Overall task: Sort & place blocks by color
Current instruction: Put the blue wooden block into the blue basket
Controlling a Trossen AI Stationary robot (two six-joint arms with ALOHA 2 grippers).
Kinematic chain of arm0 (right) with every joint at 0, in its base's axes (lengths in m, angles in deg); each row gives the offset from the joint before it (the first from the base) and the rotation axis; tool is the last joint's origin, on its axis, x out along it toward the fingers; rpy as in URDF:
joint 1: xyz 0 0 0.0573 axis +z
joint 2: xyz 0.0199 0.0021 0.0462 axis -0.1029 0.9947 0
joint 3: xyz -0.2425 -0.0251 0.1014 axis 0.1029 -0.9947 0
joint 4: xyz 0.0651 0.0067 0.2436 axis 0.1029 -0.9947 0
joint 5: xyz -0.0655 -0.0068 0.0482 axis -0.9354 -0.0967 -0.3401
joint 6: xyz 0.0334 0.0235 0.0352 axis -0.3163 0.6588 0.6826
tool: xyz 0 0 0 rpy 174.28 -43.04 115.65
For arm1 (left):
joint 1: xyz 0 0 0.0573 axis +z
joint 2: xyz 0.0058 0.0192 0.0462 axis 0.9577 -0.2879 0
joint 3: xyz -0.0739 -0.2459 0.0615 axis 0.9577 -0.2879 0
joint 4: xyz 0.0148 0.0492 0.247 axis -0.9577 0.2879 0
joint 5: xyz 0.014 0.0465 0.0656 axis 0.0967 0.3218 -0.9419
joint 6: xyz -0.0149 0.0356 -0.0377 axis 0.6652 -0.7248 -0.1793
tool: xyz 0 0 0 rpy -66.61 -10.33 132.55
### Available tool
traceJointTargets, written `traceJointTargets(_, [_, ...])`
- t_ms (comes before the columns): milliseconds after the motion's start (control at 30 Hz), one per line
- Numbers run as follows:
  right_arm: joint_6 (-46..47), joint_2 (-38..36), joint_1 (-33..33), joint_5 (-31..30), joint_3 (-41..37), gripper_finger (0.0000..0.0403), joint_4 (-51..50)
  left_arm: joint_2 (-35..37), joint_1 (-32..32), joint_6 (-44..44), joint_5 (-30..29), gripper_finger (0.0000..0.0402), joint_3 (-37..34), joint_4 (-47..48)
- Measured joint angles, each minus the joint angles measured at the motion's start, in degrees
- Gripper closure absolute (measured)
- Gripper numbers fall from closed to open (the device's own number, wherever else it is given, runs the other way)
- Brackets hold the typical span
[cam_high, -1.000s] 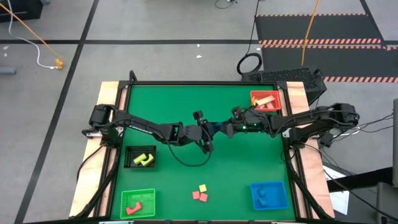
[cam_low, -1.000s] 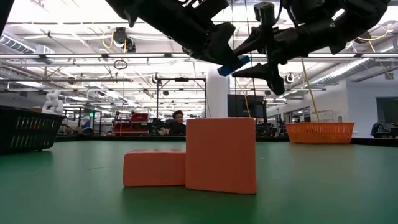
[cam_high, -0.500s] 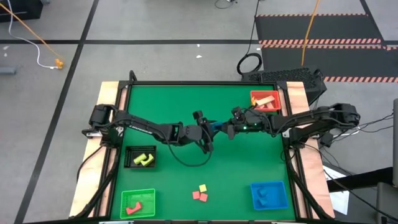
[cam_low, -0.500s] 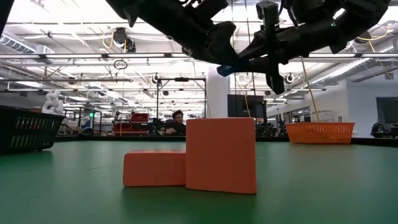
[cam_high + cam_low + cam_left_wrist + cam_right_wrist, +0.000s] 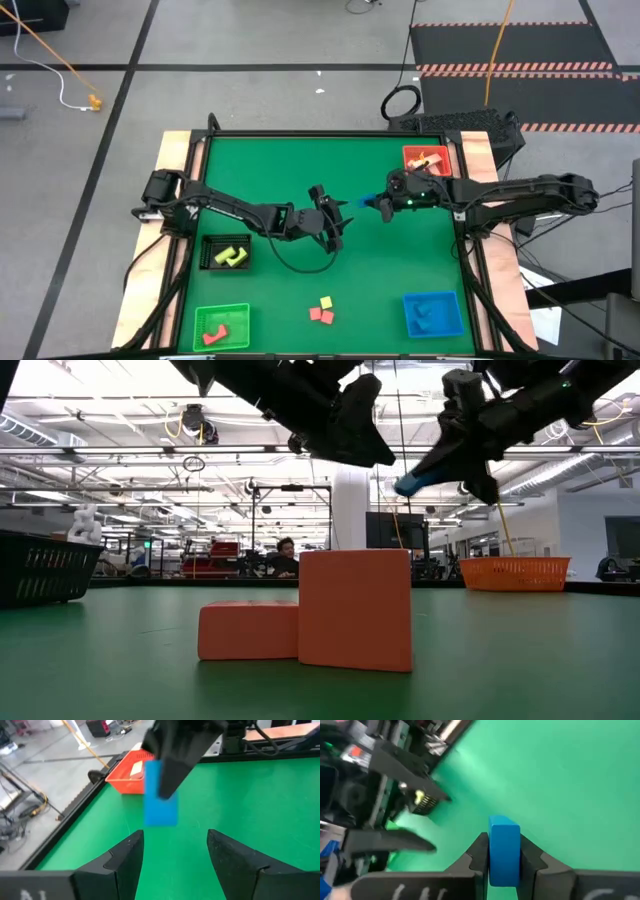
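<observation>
My right gripper (image 5: 377,203) is shut on a blue bar-shaped block (image 5: 367,202), high above the middle of the green table. The block also shows in the right wrist view (image 5: 504,845) and in the low view (image 5: 410,484). My left gripper (image 5: 335,216) is open and empty, just to the table's left of the block; in the left wrist view the fingers (image 5: 125,857) stand apart below the block (image 5: 160,805). Two red blocks and a yellow one (image 5: 321,310) lie on the table near its front edge. My right gripper pinches the blue block's two broad sides (image 5: 492,852) between its two fingers. The fingers reach roughly level from the table's right side and lie along the block. The block's free end (image 5: 161,817) sticks out past the fingertips toward my left gripper. It is lifted clear of the table.
A red tray (image 5: 440,152) with tan blocks stands at the far right. A black bin (image 5: 208,243) with yellow blocks is at the left, a green tray (image 5: 240,310) with a red block at the near left, and a blue tray (image 5: 455,300) with blue blocks at the near right.
The two grippers met at the blue block in mid-air. My right gripper has since drawn back toward the table's right edge with the block in its fingers. The block is now clear of my left gripper, which stays near the table's middle.
</observation>
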Motion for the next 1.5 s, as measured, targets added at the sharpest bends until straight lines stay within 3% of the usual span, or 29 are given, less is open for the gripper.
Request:
traceJointTargets(233, [5.3, -6.4, 1.4, 4.0, 0.0, 0.0367, -15.9, 0.0, 0.4, 4.9, 0.0, 0.0166, 0.0, 3.0])
traceJointTargets(467, [14.7, -8.1, 7.4, 12.1, 0.0, 0.0367, -16.1, 0.0, 0.5, 7.5, 0.0, 0.0171, 0.0, 3.2])
traceJointTargets(867, [40.3, -8.1, 29.3, 13.5, 0.0, 0.0367, -15.8, 0.0, 0.4, 23.5, 0.0, 0.0172, 0.0, 16.8])
traceJointTargets(1167, [57.4, -7.5, 48.3, 13.6, 0.0, 0.0367, -11.4, 0.0, -0.3, 28.7, -0.1, 0.0172, 0.0, 22.0])
traceJointTargets(1333, [67.2, -4.4, 55.1, 13.8, 0.0, 0.0363, -16.8, 0.0, -1.7, 29.0, 0.0, 0.0172, 0.0, 23.2])
traceJointTargets(1500, [70.3, -1.2, 58.2, 15.0, 0.0, 0.0362, -16.4, 0.0, -3.2, 29.1, 0.0, 0.0172, 0.0, 23.2])
